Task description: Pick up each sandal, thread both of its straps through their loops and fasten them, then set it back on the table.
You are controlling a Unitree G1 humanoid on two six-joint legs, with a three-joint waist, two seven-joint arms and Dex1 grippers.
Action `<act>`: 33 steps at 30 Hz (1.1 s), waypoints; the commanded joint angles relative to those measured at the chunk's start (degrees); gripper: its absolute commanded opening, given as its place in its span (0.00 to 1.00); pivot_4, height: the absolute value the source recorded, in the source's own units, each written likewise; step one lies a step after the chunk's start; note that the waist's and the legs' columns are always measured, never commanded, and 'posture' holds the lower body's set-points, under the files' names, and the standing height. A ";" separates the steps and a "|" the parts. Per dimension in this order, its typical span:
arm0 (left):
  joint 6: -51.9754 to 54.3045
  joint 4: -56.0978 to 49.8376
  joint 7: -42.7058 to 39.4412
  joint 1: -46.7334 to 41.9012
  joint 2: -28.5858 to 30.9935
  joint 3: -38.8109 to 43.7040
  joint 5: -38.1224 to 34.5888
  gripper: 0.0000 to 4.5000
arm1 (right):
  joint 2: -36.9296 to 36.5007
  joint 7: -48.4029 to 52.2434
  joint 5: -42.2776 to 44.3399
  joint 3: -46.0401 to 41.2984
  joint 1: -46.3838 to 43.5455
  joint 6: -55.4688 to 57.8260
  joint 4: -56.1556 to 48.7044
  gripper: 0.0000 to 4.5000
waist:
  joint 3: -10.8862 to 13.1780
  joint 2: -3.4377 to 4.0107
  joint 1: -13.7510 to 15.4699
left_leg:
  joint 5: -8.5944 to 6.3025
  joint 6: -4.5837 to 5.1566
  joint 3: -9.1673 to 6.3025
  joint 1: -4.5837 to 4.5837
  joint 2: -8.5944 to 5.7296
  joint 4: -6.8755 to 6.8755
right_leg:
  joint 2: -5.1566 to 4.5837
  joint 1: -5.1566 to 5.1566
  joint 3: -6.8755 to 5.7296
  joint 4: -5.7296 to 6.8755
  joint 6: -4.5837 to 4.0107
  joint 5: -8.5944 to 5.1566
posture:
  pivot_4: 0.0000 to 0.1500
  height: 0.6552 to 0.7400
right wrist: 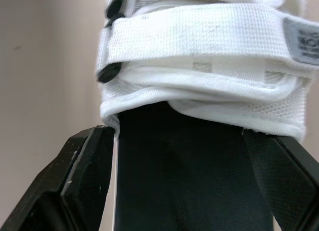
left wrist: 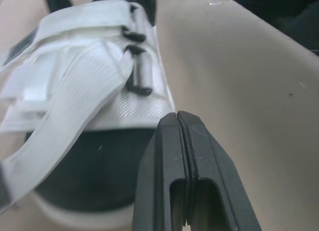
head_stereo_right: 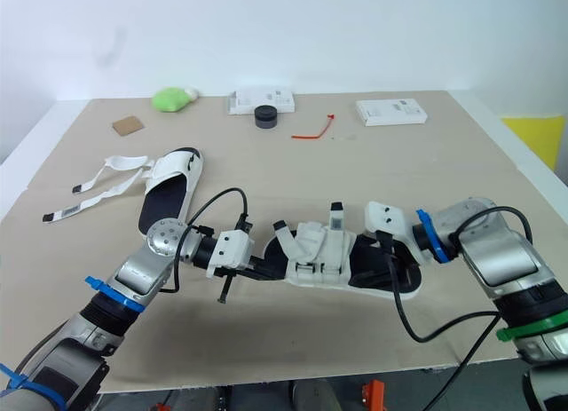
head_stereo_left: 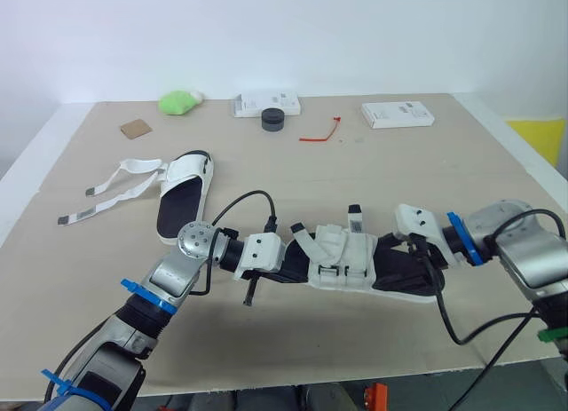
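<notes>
Gripping the near sandal (head_stereo_left: 342, 260) across the heel end of its sole with the right end effector (head_stereo_left: 415, 256), one finger on each edge, low at the front of the surface (head_stereo_left: 373, 171); cannot tell whether resting or just lifted. Left end effector (left wrist: 178, 121) pinched closed on nothing, just beside the toe end. Judging by the strap tail (left wrist: 60, 136) slanting free over the upper, probably mid-fastening on the toe-side strap, with the other strap laid across.

To do this well:
- Hold the right grip firm and level to stop the sole twisting.
- Open the left fingers and take the free tail near its end, not at the loop.
- Pull back over the loop until snug, then press flat along the whole length to seat the fastening.
- Avoid sideways tugs, likely to drag the sandal out of the right fingers.
- Check both straps before setting down.

Counting:
- Two sandals: this one and the far sandal (head_stereo_left: 185, 193), well apart.
- Two loops (left wrist: 137, 76) on the near one.
- Two loose straps (head_stereo_left: 111, 193) on the far sandal, trailing left, not yet threaded.
- Elsewhere: two white boxes (head_stereo_left: 266, 103), one green lump (head_stereo_left: 177, 101), one dark puck (head_stereo_left: 272, 119), one red tie (head_stereo_left: 319, 131), one brown card (head_stereo_left: 136, 128).
</notes>
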 commanded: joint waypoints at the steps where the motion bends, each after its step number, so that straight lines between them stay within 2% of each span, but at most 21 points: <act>1: -0.44 -0.05 1.63 -1.45 -0.80 1.35 0.01 0.00 | 0.13 2.80 -0.53 -0.19 -1.89 -1.68 0.97 0.98 | 0.03 0.06 0.02 | 0.00 0.00 0.00 -0.01 0.00 0.00 | 0.00 0.00 0.01 0.00 0.01 -0.02 | 1.00 1.00; 6: 0.64 3.34 3.31 -5.01 -2.29 3.54 -1.49 0.00 | 0.02 7.71 -1.63 0.97 -2.98 -4.67 0.95 0.98 | 0.14 0.20 0.04 | -0.01 0.01 0.00 -0.05 -0.03 -0.02 | -0.01 -0.02 0.01 0.04 0.01 -0.07 | 1.00 1.00; 12: -1.85 11.61 1.05 -10.53 -0.83 5.62 -1.00 0.00 | 2.09 8.42 -3.03 1.63 -5.27 -6.66 3.55 0.98 | 0.20 0.27 -0.15 | -0.01 0.01 0.03 -0.01 -0.05 0.01 | 0.01 -0.10 0.08 0.26 0.03 -0.10 | 1.00 1.00; 24: -5.99 14.40 -0.99 -8.53 -2.01 3.40 1.84 0.00 | 1.55 7.05 -3.65 -1.98 -8.19 -6.88 7.37 0.98 | 0.30 0.36 -0.04 | -0.01 0.01 0.22 -0.12 -0.08 0.05 | 0.00 -0.48 0.31 0.62 -0.02 -0.19 | 1.00 1.00; 33: -9.04 14.66 3.73 -6.64 -1.76 0.11 9.13 0.00 | 1.59 5.37 -2.05 -4.65 -5.81 -3.31 2.66 0.98 | 0.29 0.37 -0.02 | -0.01 0.01 0.25 -0.11 -0.08 0.12 | -0.01 -0.48 0.36 0.66 0.00 -0.17 | 1.00 1.00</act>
